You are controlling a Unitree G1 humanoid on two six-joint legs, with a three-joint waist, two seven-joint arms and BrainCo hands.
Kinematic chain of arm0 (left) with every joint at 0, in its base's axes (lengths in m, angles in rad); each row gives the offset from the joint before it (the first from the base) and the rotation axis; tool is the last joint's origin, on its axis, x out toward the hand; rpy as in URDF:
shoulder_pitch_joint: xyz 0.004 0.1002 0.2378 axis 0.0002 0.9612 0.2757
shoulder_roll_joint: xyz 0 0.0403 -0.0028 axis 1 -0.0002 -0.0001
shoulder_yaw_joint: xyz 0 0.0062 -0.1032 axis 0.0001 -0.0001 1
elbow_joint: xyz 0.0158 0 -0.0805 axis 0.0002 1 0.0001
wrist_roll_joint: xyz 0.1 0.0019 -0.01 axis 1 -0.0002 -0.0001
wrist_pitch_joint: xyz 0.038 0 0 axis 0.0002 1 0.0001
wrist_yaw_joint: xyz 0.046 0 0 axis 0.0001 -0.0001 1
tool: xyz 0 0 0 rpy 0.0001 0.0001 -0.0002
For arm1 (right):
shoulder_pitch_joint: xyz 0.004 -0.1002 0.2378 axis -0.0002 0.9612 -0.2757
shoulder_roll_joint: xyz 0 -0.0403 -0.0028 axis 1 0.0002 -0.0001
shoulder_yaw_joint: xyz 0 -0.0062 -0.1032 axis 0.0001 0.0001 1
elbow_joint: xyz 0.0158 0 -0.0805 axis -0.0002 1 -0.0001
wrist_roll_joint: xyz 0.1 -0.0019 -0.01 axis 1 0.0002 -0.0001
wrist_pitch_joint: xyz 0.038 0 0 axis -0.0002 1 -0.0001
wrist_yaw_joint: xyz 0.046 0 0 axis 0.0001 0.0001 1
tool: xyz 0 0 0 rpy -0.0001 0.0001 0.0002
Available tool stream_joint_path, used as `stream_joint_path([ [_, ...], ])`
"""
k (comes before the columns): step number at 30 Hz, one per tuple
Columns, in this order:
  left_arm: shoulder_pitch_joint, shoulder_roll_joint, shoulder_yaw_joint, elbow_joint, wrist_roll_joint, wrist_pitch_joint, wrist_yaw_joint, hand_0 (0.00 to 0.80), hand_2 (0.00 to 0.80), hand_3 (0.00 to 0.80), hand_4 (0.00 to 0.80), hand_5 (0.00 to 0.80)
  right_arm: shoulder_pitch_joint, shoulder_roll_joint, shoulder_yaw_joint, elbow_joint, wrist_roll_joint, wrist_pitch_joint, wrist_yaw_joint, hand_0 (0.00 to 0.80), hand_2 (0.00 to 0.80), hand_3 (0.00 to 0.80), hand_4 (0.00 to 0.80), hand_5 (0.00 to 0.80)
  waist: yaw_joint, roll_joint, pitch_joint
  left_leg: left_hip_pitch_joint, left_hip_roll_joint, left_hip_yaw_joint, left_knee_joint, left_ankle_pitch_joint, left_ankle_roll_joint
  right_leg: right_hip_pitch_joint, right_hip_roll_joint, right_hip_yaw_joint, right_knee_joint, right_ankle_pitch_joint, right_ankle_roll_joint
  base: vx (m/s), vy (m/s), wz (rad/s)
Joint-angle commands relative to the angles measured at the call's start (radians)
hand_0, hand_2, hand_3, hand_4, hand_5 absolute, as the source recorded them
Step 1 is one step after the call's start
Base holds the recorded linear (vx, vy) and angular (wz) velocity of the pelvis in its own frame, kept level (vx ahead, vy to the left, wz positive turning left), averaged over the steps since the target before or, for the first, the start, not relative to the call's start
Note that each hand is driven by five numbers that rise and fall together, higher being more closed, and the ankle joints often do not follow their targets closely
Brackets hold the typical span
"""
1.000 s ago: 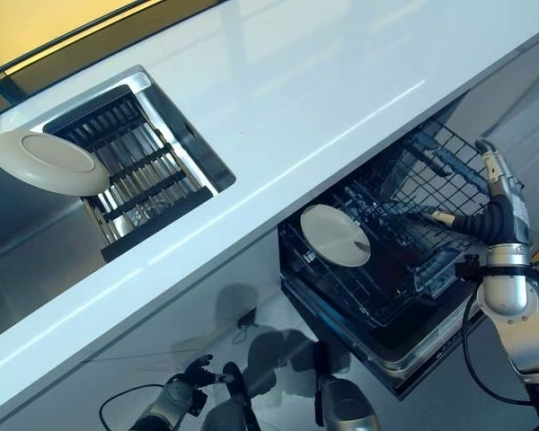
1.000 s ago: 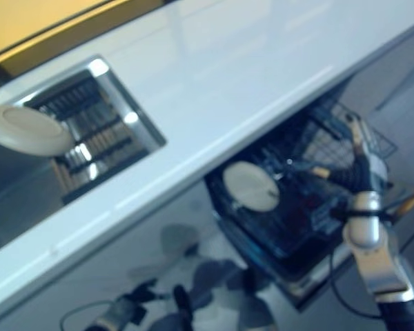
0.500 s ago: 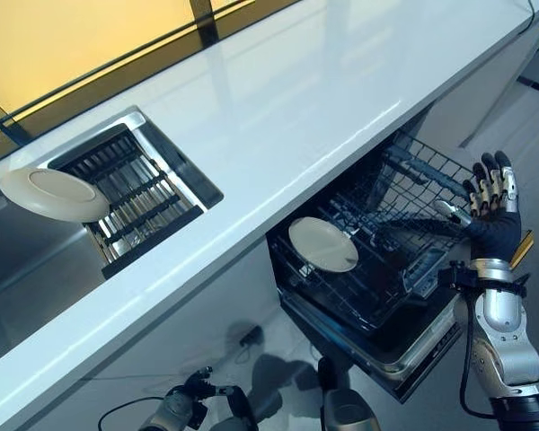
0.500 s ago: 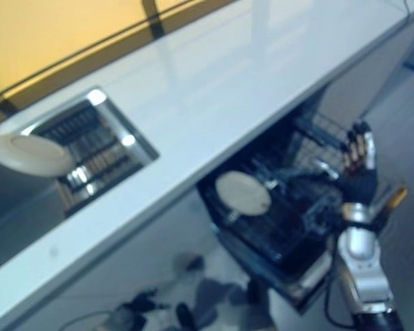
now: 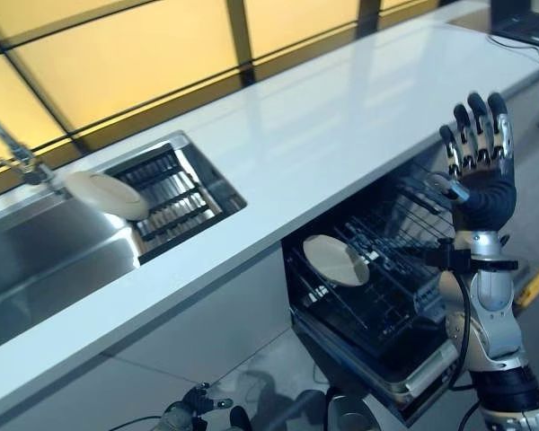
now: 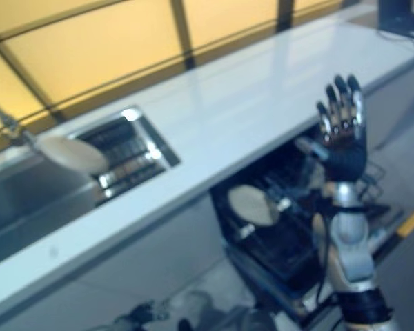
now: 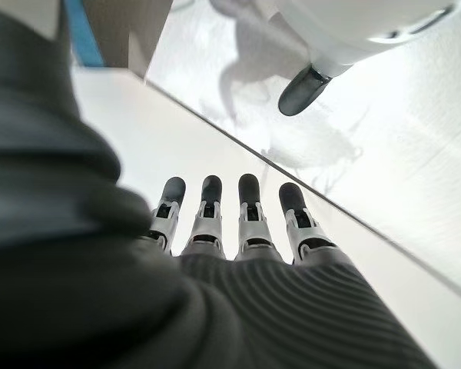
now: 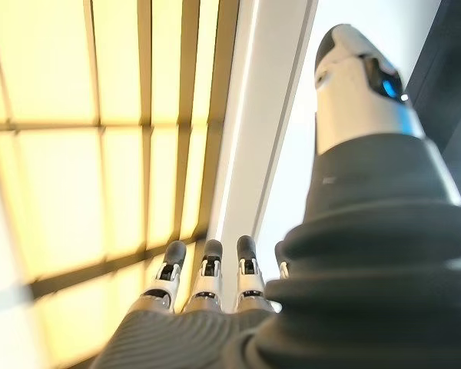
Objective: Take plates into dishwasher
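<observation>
A cream plate (image 5: 336, 259) stands tilted in the black wire rack (image 5: 404, 296) of the open dishwasher under the counter. A second cream plate (image 5: 107, 195) leans on the black drying rack (image 5: 175, 199) in the sink. My right hand (image 5: 478, 157) is raised above the dishwasher at counter height, fingers straight and spread, holding nothing. My left hand (image 5: 192, 404) hangs low near the floor; in its wrist view its fingers (image 7: 249, 217) are straight and empty.
The long white counter (image 5: 314, 135) runs across the view with the steel sink (image 5: 45, 260) at its left and a tap (image 5: 13, 157) behind it. A laptop (image 5: 524, 20) sits at the counter's far right end. Yellow window panes line the back.
The camera has tilted up, shifting the whole scene. My right hand has risen from beside the dishwasher rack to counter height, fingers still spread. Both plates stay where they were.
</observation>
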Motion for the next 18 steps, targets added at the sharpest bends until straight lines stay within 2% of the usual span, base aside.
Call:
stream_joint_path([
  [1,-0.004,0.038,0.051,-0.009,-0.002,-0.023,0.007,0.0,0.0,0.0,0.0,0.0,-0.181,-0.023,0.012,-0.051,-0.135,-0.034,-0.027,0.0,0.0,0.0,0.0,0.0,0.045,-0.089,0.008,-0.041,-0.019,0.024,0.054,-0.043,-0.02,0.188,0.069,-0.113,-0.177,-0.11,-0.122,0.051,0.16,0.49],
  [3,0.007,0.036,0.058,-0.007,0.009,-0.012,0.003,0.0,0.0,0.0,0.0,0.0,-0.231,-0.033,0.031,-0.044,-0.167,-0.016,-0.032,0.0,0.0,0.0,0.0,0.0,0.065,-0.091,0.005,-0.046,-0.026,0.034,0.075,-0.059,-0.019,0.208,0.062,-0.134,-0.2,-0.101,-0.114,0.11,0.207,0.3],
  [6,0.024,0.039,0.068,-0.001,0.028,0.001,-0.005,0.0,0.0,0.0,0.0,0.0,-0.285,-0.052,0.054,-0.038,-0.177,0.022,-0.051,0.0,0.0,0.0,0.0,0.0,0.094,-0.1,-0.006,-0.055,-0.042,0.042,0.128,-0.118,-0.01,0.235,0.043,-0.155,-0.208,-0.1,-0.095,0.177,0.285,0.36],
  [8,0.028,0.045,0.078,0.002,0.044,0.005,-0.016,0.0,0.0,0.0,0.0,0.0,-0.309,-0.063,0.061,-0.028,-0.186,0.045,-0.06,0.0,0.0,0.0,0.0,0.0,0.106,-0.109,-0.014,-0.064,-0.047,0.071,0.175,-0.163,0.003,0.258,0.028,-0.176,-0.196,-0.107,-0.083,0.228,0.354,0.47],
  [9,0.026,0.048,0.08,0.006,0.054,0.004,-0.021,0.0,0.0,0.0,0.0,0.0,-0.318,-0.065,0.062,-0.024,-0.196,0.061,-0.073,0.0,0.0,0.0,0.0,0.0,0.108,-0.115,-0.018,-0.068,-0.05,0.091,0.2,-0.203,0.018,0.274,0.014,-0.193,-0.182,-0.113,-0.07,0.3,0.444,0.59],
  [10,0.024,0.051,0.085,0.01,0.05,0.001,-0.024,0.0,0.0,0.0,0.0,0.0,-0.321,-0.062,0.062,-0.02,-0.199,0.075,-0.076,0.0,0.0,0.0,0.0,0.0,0.115,-0.123,-0.023,-0.074,-0.06,0.094,0.223,-0.233,0.036,0.29,-0.004,-0.205,-0.16,-0.122,-0.053,0.347,0.482,0.68],
  [11,0.02,0.055,0.089,0.016,0.051,-0.001,-0.027,0.0,0.0,0.0,0.0,0.0,-0.32,-0.056,0.057,-0.012,-0.202,0.077,-0.076,0.0,0.0,0.0,0.0,0.0,0.122,-0.131,-0.03,-0.076,-0.071,0.088,0.234,-0.251,0.054,0.299,-0.017,-0.213,-0.143,-0.124,-0.042,0.375,0.511,0.7],
  [12,0.016,0.061,0.094,0.018,0.059,0.004,-0.031,0.0,0.0,0.0,0.0,0.0,-0.318,-0.055,0.051,-0.005,-0.207,0.08,-0.085,0.0,0.0,0.0,0.0,0.0,0.128,-0.139,-0.036,-0.072,-0.092,0.073,0.229,-0.261,0.075,0.296,-0.045,-0.217,-0.093,-0.086,-0.022,0.374,0.518,0.56],
  [13,0.011,0.065,0.097,0.019,0.07,0.004,-0.035,0.0,0.0,0.0,0.0,0.0,-0.306,-0.054,0.042,-0.002,-0.213,0.082,-0.084,0.0,0.0,0.0,0.0,0.0,0.128,-0.147,-0.04,-0.056,-0.12,0.061,0.213,-0.27,0.102,0.281,-0.084,-0.214,-0.004,-0.016,0.003,0.394,0.591,0.5],
  [15,0.004,0.068,0.08,0.019,0.073,-0.003,-0.041,0.0,0.0,0.0,0.0,0.0,-0.274,-0.061,0.017,0.001,-0.204,0.077,-0.073,0.0,0.0,0.0,0.0,0.0,0.121,-0.157,-0.047,-0.01,-0.189,0.008,0.151,-0.268,0.151,0.198,-0.167,-0.157,0.246,0.129,0.038,0.376,0.592,0.55],
  [17,0.002,0.072,0.052,0.007,0.08,-0.005,-0.035,0.0,0.0,0.0,0.0,0.0,-0.238,-0.066,0.004,0.002,-0.201,0.056,-0.062,0.0,0.0,0.0,0.0,0.0,0.119,-0.159,-0.045,0.027,-0.235,-0.061,0.103,-0.267,0.184,0.106,-0.205,-0.088,0.437,0.201,0.049,0.298,0.428,0.65],
  [18,0.002,0.077,0.041,-0.001,0.083,0.002,-0.03,0.0,0.0,0.0,0.0,0.0,-0.232,-0.071,0.0,0.008,-0.194,0.05,-0.056,0.0,0.0,0.0,0.0,0.0,0.119,-0.156,-0.045,0.044,-0.244,-0.081,0.086,-0.264,0.192,0.081,-0.202,-0.064,0.471,0.205,0.047,0.223,0.29,0.71],
])
